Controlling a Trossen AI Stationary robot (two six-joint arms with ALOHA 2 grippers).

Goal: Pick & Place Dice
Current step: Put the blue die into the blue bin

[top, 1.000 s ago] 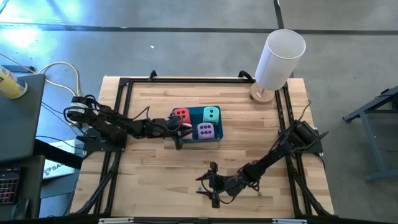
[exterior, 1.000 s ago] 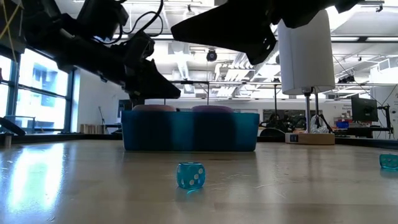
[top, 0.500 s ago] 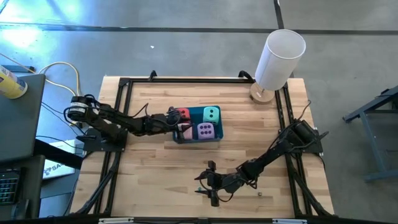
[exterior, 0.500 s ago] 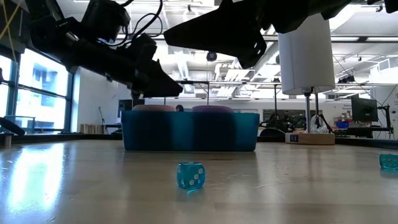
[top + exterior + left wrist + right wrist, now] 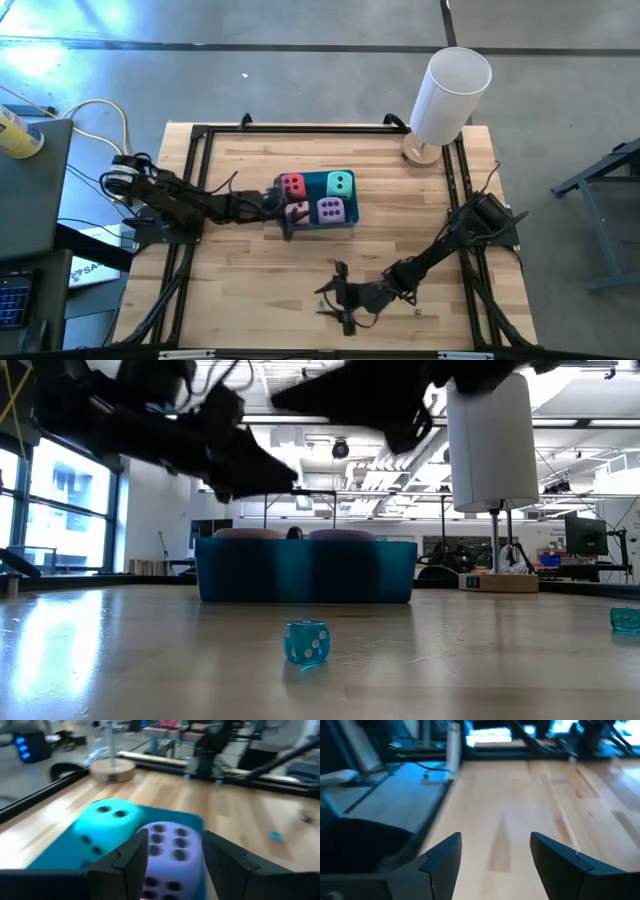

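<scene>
Blue tray (image 5: pixel 316 226) is seen near the centre of the wooden table (image 5: pixel 240 290) in the high view, holding four dice: red die (image 5: pixel 292 185) at the tray's 10 o'clock corner, teal die (image 5: pixel 340 183) at 2 o'clock, purple die (image 5: pixel 332 210) at 4 o'clock, and pink die (image 5: pixel 298 209) at 8 o'clock, partly hidden. The left gripper (image 5: pixel 281 210) is placed at the tray's 9 o'clock edge, over the pink die; in the left wrist view its fingers (image 5: pixel 129 860) are spread apart, with nothing gripped, and the teal and purple dice are seen just beyond them, side by side in the tray. The right gripper (image 5: pixel 337 295) is held low near the table's 6 o'clock edge, well apart from the tray, its fingers (image 5: pixel 442 857) parted over bare wood. A white cylinder (image 5: pixel 450 95) on a round base is seen at the table's 1 o'clock corner. In the low view, a small clear blue die (image 5: pixel 306 642) lies on the table in front of the tray.
</scene>
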